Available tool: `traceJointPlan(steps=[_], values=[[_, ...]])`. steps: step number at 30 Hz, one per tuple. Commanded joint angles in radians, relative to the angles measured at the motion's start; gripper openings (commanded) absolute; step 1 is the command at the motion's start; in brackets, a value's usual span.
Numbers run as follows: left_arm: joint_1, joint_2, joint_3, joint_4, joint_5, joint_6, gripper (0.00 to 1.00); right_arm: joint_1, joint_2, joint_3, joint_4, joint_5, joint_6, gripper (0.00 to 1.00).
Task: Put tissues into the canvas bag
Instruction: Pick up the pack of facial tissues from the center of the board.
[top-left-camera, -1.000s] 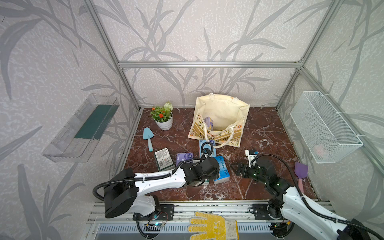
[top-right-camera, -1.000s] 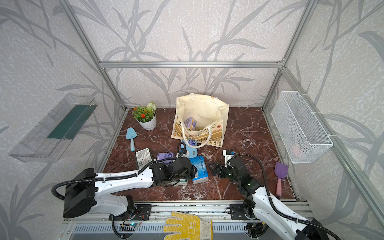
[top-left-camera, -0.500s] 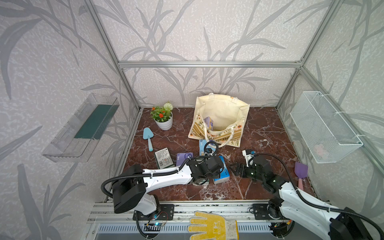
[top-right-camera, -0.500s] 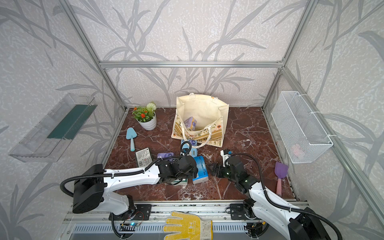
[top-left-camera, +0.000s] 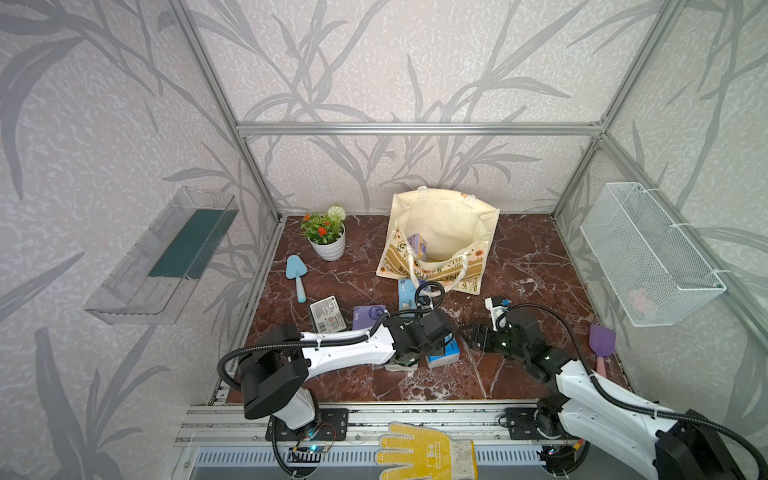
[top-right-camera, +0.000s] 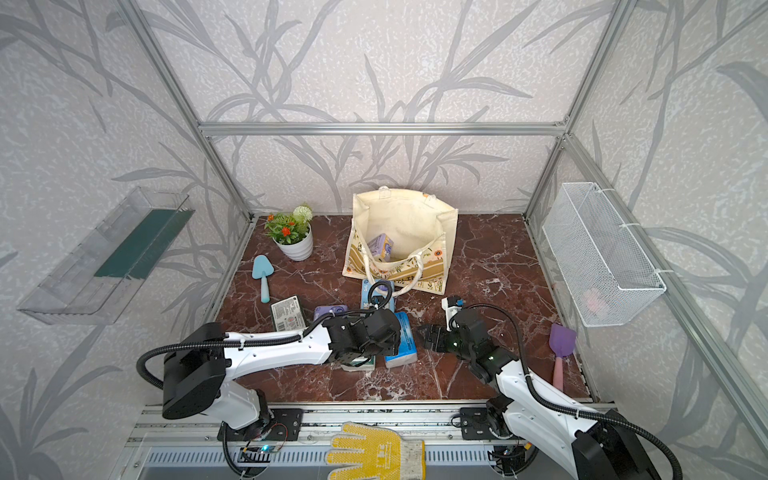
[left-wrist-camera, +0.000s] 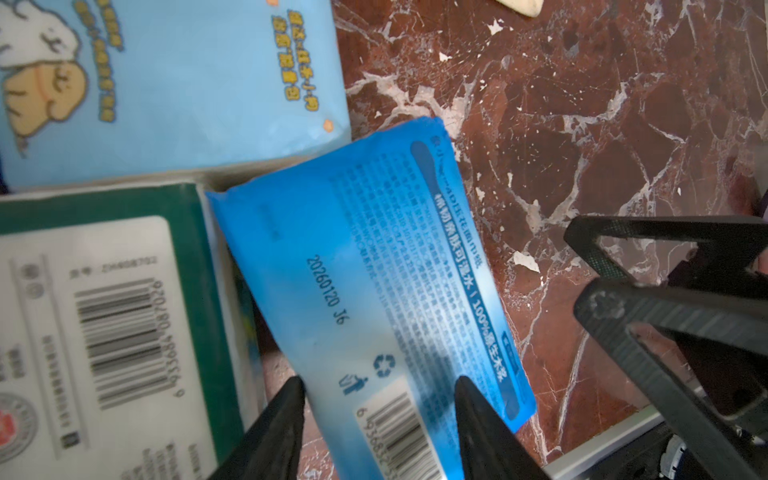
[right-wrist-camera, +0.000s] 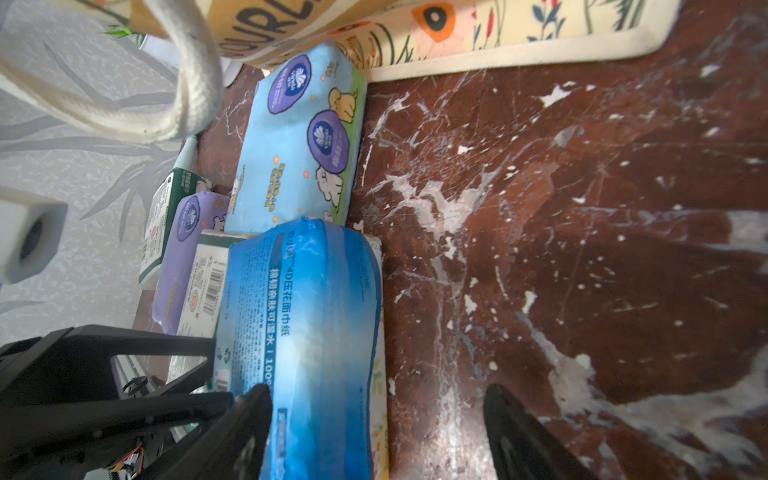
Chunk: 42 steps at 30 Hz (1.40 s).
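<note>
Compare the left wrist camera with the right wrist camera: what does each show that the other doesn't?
Only the left wrist view makes the date stamp on the bright blue pack readable. Only the right wrist view shows the lettered band of the canvas bag, its rope handle and the lilac pack. Both show the bright blue pack, the light blue cartoon pack, a dark green pack with a barcode label, the marble floor, the left pincer and the right pincer.
</note>
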<state>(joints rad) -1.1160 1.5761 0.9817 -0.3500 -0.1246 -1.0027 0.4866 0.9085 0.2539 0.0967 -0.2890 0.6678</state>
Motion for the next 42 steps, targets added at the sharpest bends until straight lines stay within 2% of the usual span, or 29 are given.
traceJointPlan(steps=[1, 10, 20, 34, 42], values=[[0.005, 0.03, 0.033, 0.005, 0.006, 0.014, 0.55, -0.024, 0.004, 0.022, -0.018, -0.046, -0.018, 0.81], [0.018, 0.1, 0.094, 0.056, 0.029, 0.046, 0.52, -0.083, 0.037, -0.002, 0.012, -0.169, 0.01, 0.8], [0.061, 0.166, 0.184, 0.113, 0.074, 0.134, 0.51, -0.131, -0.03, -0.021, -0.054, -0.16, 0.012, 0.81], [0.064, 0.068, 0.04, 0.126, 0.057, 0.078, 0.49, -0.129, 0.037, -0.018, -0.014, -0.224, 0.031, 0.8], [0.068, 0.055, 0.031, 0.089, 0.024, 0.08, 0.49, -0.06, 0.053, -0.035, 0.008, -0.228, 0.069, 0.76]])
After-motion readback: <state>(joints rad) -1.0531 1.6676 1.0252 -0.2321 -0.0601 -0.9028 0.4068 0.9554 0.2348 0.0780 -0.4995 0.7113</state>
